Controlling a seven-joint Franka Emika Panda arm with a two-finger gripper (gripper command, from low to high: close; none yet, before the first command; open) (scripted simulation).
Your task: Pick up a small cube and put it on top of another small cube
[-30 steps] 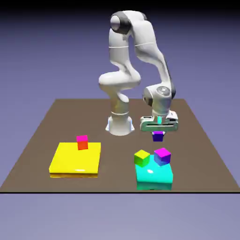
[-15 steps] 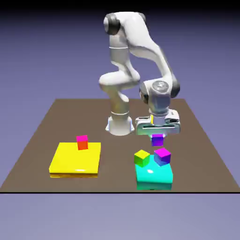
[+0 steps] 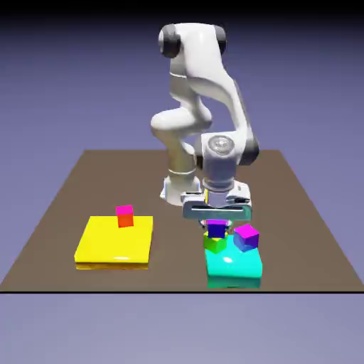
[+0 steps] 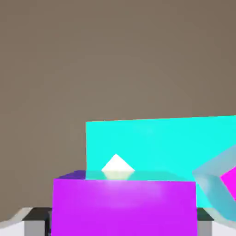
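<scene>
Small cube (image 3: 217, 229) now upright, square atop another small cube (image 3: 213, 244); gripper (image 3: 216, 213) still holding it.

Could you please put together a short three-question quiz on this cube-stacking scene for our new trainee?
1. True or false: the small purple cube sits on top of the yellow-green cube.
2. What do the yellow-green cube and the magenta-topped blue cube stand on?
A. the yellow slab
B. the cyan block
C. the bare table
3. In one word, are the jaws of the gripper open or shut?

Key
1. True.
2. B: both stand on the cyan block. The yellow slab carries only the magenta-and-orange cube.
3. Shut; the gripper is still holding the purple cube.
</scene>
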